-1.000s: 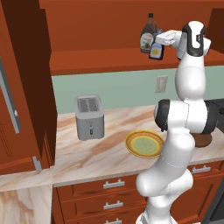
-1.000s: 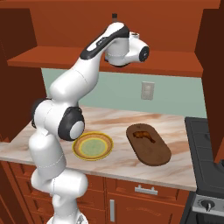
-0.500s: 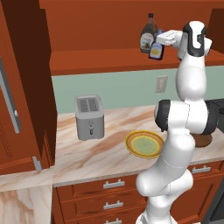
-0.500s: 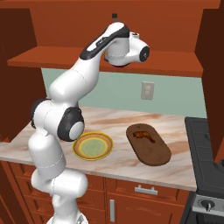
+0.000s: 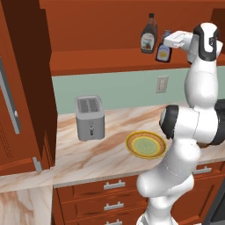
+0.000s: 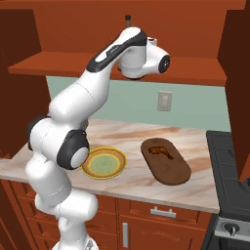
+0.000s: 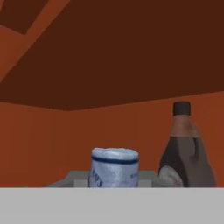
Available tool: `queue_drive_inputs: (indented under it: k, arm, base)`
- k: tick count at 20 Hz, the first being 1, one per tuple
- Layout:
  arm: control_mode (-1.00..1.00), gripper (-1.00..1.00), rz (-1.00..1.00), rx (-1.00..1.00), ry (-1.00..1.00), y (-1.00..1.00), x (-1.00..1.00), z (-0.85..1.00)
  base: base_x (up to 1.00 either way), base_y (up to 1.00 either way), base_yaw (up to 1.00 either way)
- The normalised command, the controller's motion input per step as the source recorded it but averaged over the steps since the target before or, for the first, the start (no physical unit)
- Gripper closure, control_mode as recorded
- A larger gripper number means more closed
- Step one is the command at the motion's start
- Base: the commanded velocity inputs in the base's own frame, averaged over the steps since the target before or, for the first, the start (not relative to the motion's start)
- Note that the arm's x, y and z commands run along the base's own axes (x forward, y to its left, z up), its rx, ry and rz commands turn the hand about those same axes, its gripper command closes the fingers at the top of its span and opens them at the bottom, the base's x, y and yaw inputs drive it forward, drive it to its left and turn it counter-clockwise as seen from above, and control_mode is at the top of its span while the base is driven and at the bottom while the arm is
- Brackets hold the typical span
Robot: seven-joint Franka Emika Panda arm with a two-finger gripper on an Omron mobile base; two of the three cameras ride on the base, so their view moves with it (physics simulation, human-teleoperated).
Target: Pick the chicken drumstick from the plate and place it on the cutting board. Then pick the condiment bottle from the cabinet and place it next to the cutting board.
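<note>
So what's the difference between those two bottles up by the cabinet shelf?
The condiment bottle is short, squat and dark blue with a light label and pale cap; the brown bottle is taller, slim-necked and dark-capped. The gripper is shut on the condiment bottle, while the brown bottle stands free beside it. Only the brown bottle sits upright on the cabinet shelf.

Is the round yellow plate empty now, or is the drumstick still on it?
Empty. The round yellow plate shows only its bare pale green centre; the small dark brown chicken drumstick lies on the dark brown wooden cutting board.
</note>
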Motion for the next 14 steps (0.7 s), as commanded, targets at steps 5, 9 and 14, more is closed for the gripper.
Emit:
queue_drive_inputs:
  k: [5, 9, 14]
  arm:
    - [-1.0, 1.0, 0.0, 0.0, -0.07, 0.03, -0.52, 0.01]
    - [-1.0, 1.0, 0.0, 0.0, -0.09, 0.1, -0.51, 0.11]
    - [-1.0, 1.0, 0.01, 0.0, -0.08, 0.15, -0.52, 0.21]
  base:
    - [0.0, 0.0, 0.0]
    - [0.0, 0.0, 0.0]
    - [0.0, 0.0, 0.0]
